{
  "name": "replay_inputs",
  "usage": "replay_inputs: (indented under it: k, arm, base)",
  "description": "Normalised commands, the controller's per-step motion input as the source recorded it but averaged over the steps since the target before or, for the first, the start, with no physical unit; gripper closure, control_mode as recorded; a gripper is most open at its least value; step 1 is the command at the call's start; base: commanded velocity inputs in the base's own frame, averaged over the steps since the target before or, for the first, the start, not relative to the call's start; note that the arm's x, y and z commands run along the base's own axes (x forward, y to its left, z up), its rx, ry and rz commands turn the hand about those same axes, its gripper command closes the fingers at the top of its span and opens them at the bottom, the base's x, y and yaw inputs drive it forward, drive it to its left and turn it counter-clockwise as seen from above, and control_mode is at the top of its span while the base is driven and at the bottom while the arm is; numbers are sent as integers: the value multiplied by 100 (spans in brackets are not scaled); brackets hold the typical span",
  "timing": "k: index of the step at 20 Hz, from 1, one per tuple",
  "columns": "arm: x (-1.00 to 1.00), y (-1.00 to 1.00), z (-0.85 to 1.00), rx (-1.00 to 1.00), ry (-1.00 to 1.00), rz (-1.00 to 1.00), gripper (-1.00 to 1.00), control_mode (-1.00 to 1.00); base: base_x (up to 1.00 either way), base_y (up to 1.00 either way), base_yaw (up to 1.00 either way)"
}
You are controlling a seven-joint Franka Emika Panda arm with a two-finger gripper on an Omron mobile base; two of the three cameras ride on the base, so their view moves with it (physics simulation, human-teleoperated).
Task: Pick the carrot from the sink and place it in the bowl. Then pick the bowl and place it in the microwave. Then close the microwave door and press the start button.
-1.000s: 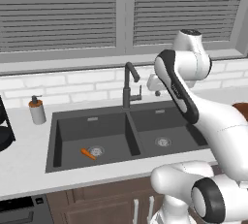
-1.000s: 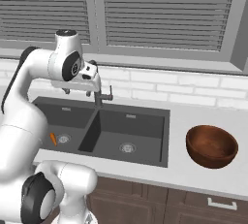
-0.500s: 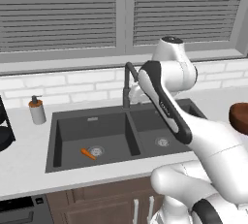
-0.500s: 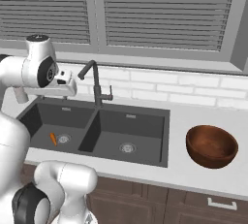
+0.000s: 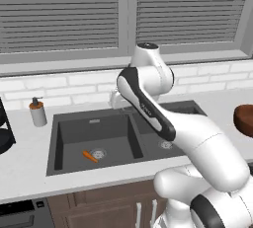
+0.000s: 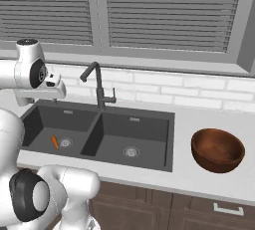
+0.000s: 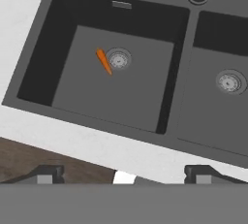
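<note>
My gripper (image 7: 123, 172) hung above the sink (image 7: 58, 103), fingers spread wide apart and holding nothing. The carrot (image 7: 103, 61) lay on the floor of the left basin, just beside the round drain (image 7: 118, 59), well below my fingertips. The bowl (image 6: 217, 149) sat on the counter (image 6: 184, 174) right of the sink.

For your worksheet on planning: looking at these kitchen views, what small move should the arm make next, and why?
Probably lower the open gripper toward the carrot, lining the fingers up across it. The carrot lies on the floor of the sink's left basin beside the drain, the hand is well above it, and the bowl on the counter is empty.
</note>
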Motion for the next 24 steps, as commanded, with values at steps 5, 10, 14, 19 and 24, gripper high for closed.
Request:
replay_inputs:
  k: [5,10,14,19,24]
  arm:
    - [48,27,-9,-3,5,1,-100,-100]
    - [52,41,-14,-2,3,0,-100,-100]
    - [32,52,-47,1,-10,0,-100,-100]
    - [7,25,-59,4,-8,0,-100,-100]
    - [10,16,-56,1,-3,1,-100,-100]
  base:
    - [0,0,0]
    - [0,0,0]
    - [0,0,0]
    - [0,0,0]
    - [0,0,0]
